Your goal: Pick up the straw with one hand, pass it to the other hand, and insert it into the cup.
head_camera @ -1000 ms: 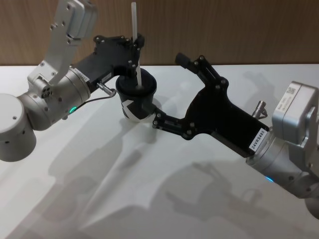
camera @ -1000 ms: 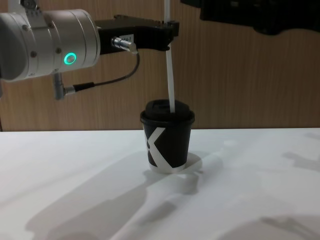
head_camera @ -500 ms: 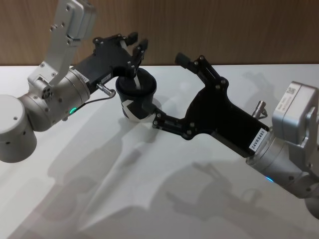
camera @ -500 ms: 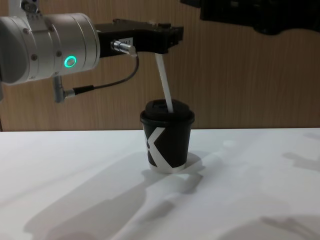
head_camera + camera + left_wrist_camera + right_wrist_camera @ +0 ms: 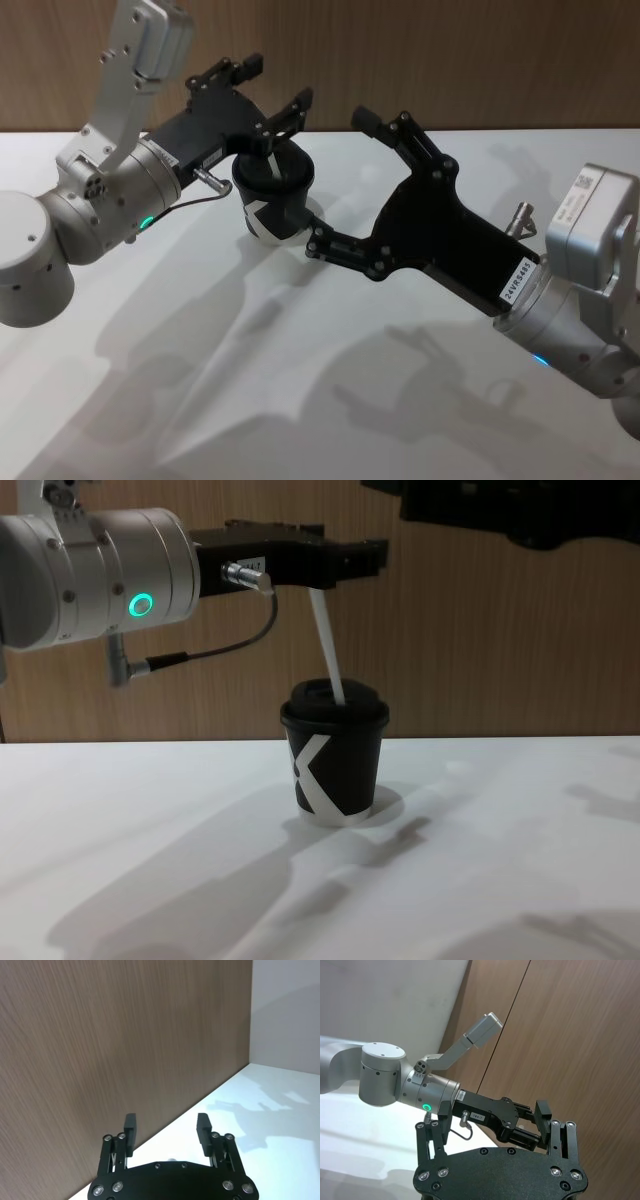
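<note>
With straw (image 5: 327, 648) seated leaning in cup (image 5: 334, 761), left tool (image 5: 276, 84) spread above; right tool (image 5: 340, 178) agape beside. Careless retreat risks snagging straw, tipping cup.

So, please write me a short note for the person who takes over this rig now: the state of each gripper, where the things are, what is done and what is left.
Left gripper: open, above the cup, holding nothing.
Right gripper: open, empty, beside the cup on its right, not touching it.
The cup: upright on the white table, lid on.
The straw: its lower end is through the lid; it leans to the left and stands free of both grippers.
Done: the straw is in the cup and released.
Left: probably only to draw both arms away without knocking the straw or the cup.
</note>
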Motion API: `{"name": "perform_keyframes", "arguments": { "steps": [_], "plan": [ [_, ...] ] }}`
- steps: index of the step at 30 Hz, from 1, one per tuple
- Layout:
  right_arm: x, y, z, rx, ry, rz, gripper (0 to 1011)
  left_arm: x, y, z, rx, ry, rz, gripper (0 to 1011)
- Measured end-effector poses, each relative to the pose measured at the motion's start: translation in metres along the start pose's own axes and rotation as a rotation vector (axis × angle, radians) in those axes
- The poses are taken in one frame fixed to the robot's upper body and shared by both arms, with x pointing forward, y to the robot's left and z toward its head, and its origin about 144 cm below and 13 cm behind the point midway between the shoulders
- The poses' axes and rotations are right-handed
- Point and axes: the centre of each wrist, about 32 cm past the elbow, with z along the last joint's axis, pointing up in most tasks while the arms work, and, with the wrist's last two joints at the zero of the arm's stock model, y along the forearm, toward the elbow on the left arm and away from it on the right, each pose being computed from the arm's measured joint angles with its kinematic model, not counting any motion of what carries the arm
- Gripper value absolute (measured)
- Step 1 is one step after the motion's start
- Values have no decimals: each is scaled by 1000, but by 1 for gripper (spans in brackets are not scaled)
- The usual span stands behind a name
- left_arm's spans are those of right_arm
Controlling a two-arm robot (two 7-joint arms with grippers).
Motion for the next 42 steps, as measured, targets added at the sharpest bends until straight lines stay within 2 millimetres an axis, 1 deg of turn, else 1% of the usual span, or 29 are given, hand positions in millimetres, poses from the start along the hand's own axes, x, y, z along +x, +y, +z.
{"name": "perform_keyframes", "arguments": {
  "steps": [1, 3, 8, 9, 11, 21, 31, 42],
  "plan": [
    [0, 0, 0, 0, 0, 0, 1001, 0, 0, 0, 0, 0, 0, 744],
    [0, 0, 0, 0, 0, 0, 1001, 0, 0, 0, 1, 0, 1, 784],
    [0, 0, 0, 1, 3, -3, 1001, 0, 3, -2, -11, -4, 0, 957],
    [0, 0, 0, 1, 3, -3, 1001, 0, 3, -2, -11, -4, 0, 957],
    [0, 2, 1, 4, 16, -13, 1001, 0, 5, -2, -22, -9, -4, 1001],
    [-3, 10, 9, 3, 98, -88, 1001, 1, 17, -3, -53, -33, -15, 1001],
    [-6, 23, 19, -44, 212, -199, 1001, 0, 27, -2, -74, -52, -20, 1001],
    [-7, 30, 21, -113, 290, -266, 1001, -1, 33, 0, -105, -58, -44, 1001]
  ]
}}
